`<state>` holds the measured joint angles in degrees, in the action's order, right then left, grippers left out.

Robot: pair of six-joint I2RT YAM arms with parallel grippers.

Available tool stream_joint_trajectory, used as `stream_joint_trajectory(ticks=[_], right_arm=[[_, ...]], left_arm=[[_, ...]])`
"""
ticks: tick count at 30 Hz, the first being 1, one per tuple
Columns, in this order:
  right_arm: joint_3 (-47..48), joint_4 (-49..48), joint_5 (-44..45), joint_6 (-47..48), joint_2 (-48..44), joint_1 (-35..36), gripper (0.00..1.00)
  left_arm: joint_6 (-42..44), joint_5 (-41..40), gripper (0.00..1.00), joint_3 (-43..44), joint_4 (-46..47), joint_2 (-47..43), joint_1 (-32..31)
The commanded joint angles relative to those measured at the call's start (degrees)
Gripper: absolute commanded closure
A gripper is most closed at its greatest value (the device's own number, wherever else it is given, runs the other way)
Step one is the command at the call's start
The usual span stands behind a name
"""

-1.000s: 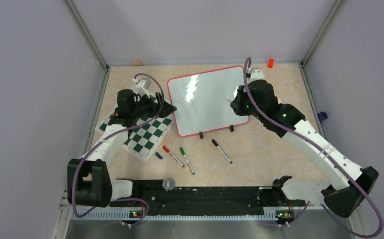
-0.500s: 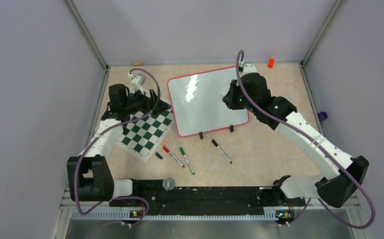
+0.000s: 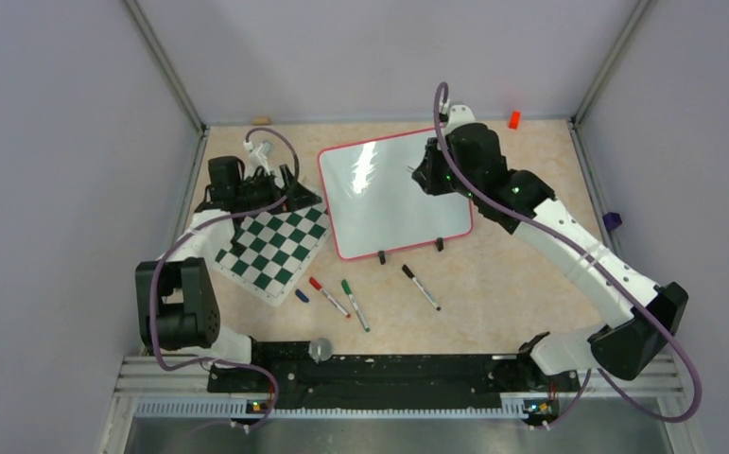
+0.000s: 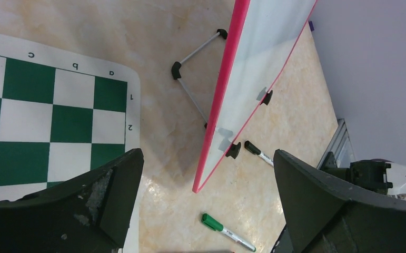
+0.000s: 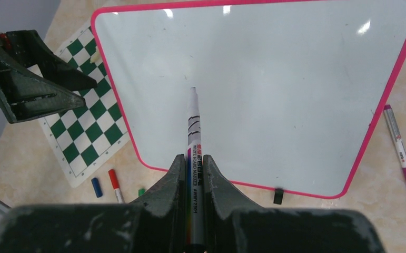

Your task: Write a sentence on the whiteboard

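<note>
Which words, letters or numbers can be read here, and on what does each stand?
"c", "b", "a": edge of the chessboard mat, seen upside down.
"1", "2": the mat's side margin.
Print on the marker in the right gripper: too small to read.
On the whiteboard: no writing.

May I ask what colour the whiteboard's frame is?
The frame is bright pink-red, and it shows best in the right wrist view.

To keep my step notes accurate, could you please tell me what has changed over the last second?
The right end effector, shut on a marker, moved left and toward the far edge, from the whiteboard's right rim to over its surface. The left end effector, open, drew back toward the far-left corner of the chessboard mat. The whiteboard, still blank, the mat and the three loose pens stayed put.
</note>
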<state>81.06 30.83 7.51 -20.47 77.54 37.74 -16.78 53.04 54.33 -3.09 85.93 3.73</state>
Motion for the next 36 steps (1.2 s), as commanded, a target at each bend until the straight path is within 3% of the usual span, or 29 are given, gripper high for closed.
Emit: stream_joint_trajectory(ticks=[1,10,17,21,24,28,36], right_arm=[[2.05,-3.63,-1.36,3.81,-1.27,-0.27,1.0],[-2.2,-4.44,-1.64,5.18,-4.18,-0.28,1.0],[-2.18,-6.67,-2.67,4.32,-2.61,-0.3,1.0],[-1.53,-7.56,-1.84,4.29,-1.84,-0.29,1.0],[-1.43,-8.33,-1.69,4.32,-1.86,-0.29,1.0],[-1.88,-8.81,-1.68,4.39,-1.81,-0.26,1.0],[-2.17,-9.23,-0.9,5.48,-2.15,-0.3,1.0]], left_arm=[[-3.77,2.85,0.01,-0.88,6.37,-0.24,0.38],[-7.71,6.8,0.01,-6.17,17.62,2.92,0.32],[-4.43,2.36,0.01,-17.41,32.28,-2.53,0.16],[-2.77,10.07,0.01,-16.5,31.94,1.93,0.23],[-10.06,16.77,0.01,-13.58,34.84,9.26,0.22],[-23.83,20.61,0.01,-16.05,56.24,14.5,0.24],[-28.32,18.17,0.01,-18.02,70.62,16.85,-0.01]])
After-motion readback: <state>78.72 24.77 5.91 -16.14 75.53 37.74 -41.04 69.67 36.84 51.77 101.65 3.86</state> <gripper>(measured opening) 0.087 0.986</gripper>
